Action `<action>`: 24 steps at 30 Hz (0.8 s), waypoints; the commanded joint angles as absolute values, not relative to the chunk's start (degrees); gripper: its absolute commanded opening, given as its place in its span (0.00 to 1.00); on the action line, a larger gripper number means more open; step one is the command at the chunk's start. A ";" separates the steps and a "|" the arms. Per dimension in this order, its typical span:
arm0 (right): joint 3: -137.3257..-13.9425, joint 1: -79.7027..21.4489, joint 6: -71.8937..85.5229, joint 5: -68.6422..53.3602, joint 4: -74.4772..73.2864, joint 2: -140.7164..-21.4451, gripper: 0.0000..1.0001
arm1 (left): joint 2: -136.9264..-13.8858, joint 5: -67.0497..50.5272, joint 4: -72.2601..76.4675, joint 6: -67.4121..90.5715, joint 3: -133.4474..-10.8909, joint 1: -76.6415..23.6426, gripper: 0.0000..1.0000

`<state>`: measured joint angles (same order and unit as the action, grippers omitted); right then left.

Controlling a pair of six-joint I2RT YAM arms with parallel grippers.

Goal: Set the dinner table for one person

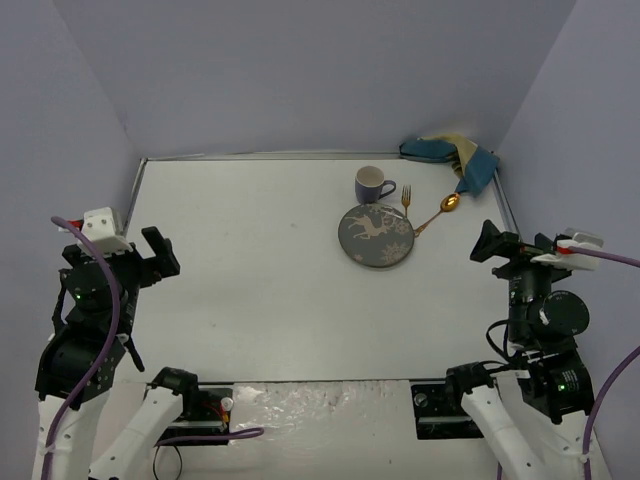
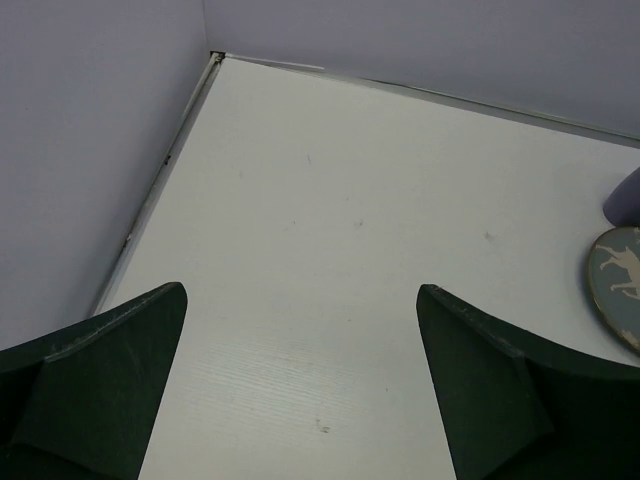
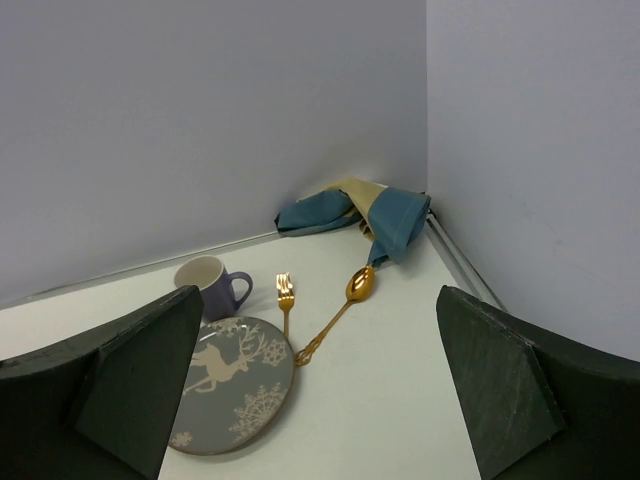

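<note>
Dinner table (image 1: 250, 280): white top spanning the whole workspace. Nothing is laid out for 1 person yet, so the task is judged to be at its start. All 5 items are bunched at the far right: plate (image 1: 376, 236), mug (image 1: 373, 185) just behind it, fork (image 1: 407, 203), spoon (image 1: 440, 210), and a blue-and-tan cloth (image 1: 455, 160) crumpled into the far right corner.

Left gripper (image 2: 300, 300) and right gripper (image 3: 320, 300): jaws are spread wide on both, nothing is held, and both are kept clear of the items.

Risks:
1. Cloth is jammed against 2 walls. A wall strike is likely if it is approached steeply. It would probably be lifted as a wad and have to be spread by both grippers.
2. Fork and spoon handles converge beside the plate rim; whether they touch cannot be told. If 1 is pinched, the other could be dragged or the plate nudged.
3. Thin cutlery is lying flat on a hard top. A slip, or fingertips jammed into the table, is to be expected if the descent is misjudged.
4. Mug is set very near the plate's far rim and could be tipped if the plate is slid first.
5. Left gripper is well apart from everything, so a long reach would be needed.
</note>
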<state>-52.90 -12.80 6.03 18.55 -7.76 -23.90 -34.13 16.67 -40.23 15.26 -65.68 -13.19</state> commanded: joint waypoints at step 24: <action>-78.06 -0.56 16.25 24.68 6.70 -94.80 1.00 | -45.19 11.71 -25.47 18.95 -55.39 -13.27 0.97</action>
<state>-70.06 -6.38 19.21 23.79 -3.06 -86.58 -47.02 10.55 -29.62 18.72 -55.09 -13.17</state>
